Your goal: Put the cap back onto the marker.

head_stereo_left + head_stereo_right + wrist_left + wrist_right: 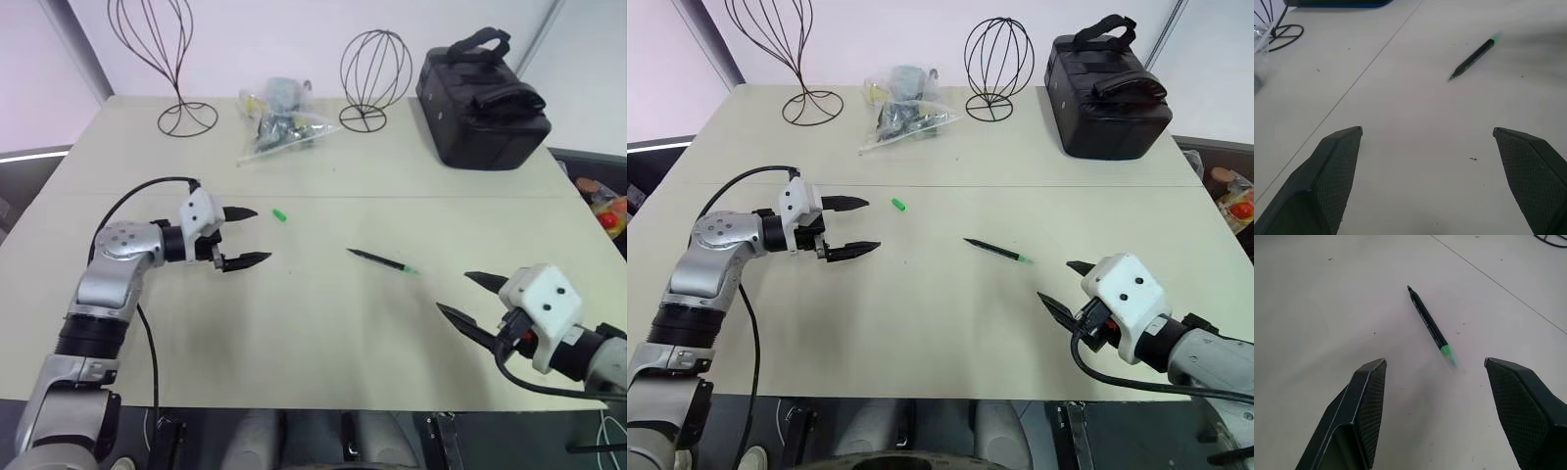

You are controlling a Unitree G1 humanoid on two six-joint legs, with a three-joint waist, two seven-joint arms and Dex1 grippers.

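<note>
The marker [381,260] lies flat mid-table, between the two grippers and touching neither, with the cap [279,214] well apart from it, just past the left gripper [245,237]; both the left and the right gripper [471,299] have their jaws spread and hold nothing. Both pieces look light, stiff and smooth, likely to roll or skid, so I'd pinch the marker mid-barrel and the cap across its sides. The head views show the cap, while the right wrist view gives the marker's green tip [1445,350] close up.
</note>
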